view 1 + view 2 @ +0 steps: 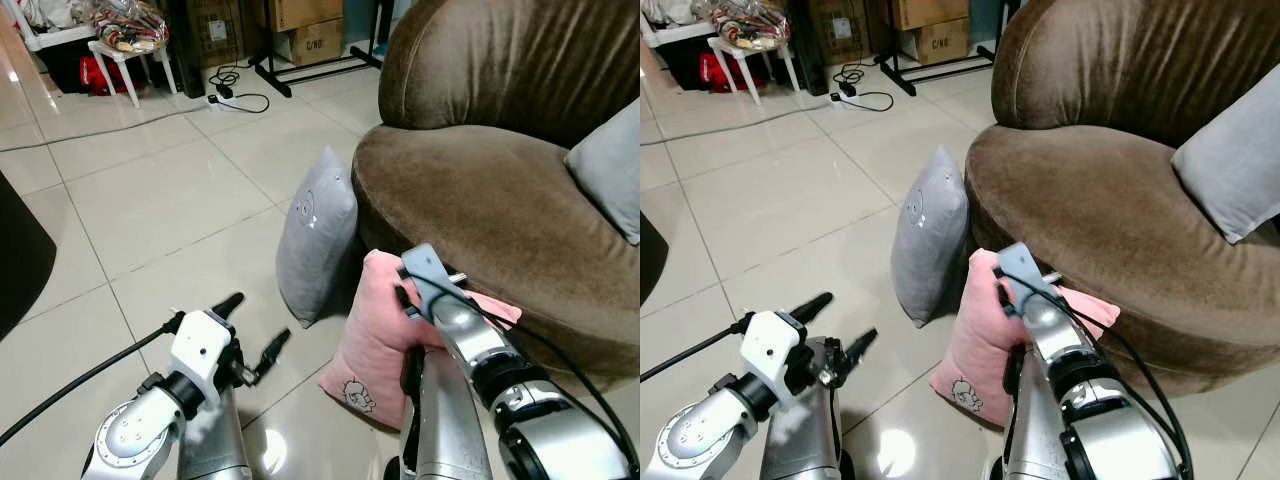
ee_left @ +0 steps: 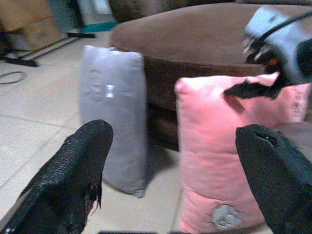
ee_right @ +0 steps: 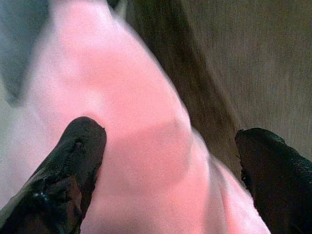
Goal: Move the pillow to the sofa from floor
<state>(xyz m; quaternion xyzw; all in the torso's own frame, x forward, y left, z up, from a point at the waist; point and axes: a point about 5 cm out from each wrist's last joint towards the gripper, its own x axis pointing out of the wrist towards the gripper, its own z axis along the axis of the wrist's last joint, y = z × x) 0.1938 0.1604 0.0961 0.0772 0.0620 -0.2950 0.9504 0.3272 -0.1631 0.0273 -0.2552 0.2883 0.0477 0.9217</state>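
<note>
Against the front of the round brown velvet sofa (image 1: pixel 480 200), on the glossy pale tiled floor (image 1: pixel 150 200), stands the soft pink square pillow (image 1: pixel 375 335) with a small cartoon patch near its lower corner; it is upright and tilted, its top leaning on the sofa's seat edge and its base on the tiles; just beside it, on the robot's left, a grey pillow (image 1: pixel 318 235) with a small face print stands upright on the floor against the sofa's curved side; a second light grey cushion (image 1: pixel 610 175) rests on the seat against the backrest. The right gripper (image 3: pixel 170 161) is at the pink pillow's top edge, its two black fingers (image 3: pixel 73 161) spread wide with the pink fabric bulging between them; one finger lies against the cloth, the other sits over by the brown upholstery, and the jaws have not closed on anything. The left gripper (image 1: pixel 255 335) hovers low over the tiles, well to the left of both floor pillows, its fingers parted wide and holding nothing. At the far end of the room a white plastic stool (image 1: pixel 125 55) carries a heaped bag, with a black power cable (image 1: pixel 235 95) and cardboard boxes (image 1: pixel 305 30) nearby.
</note>
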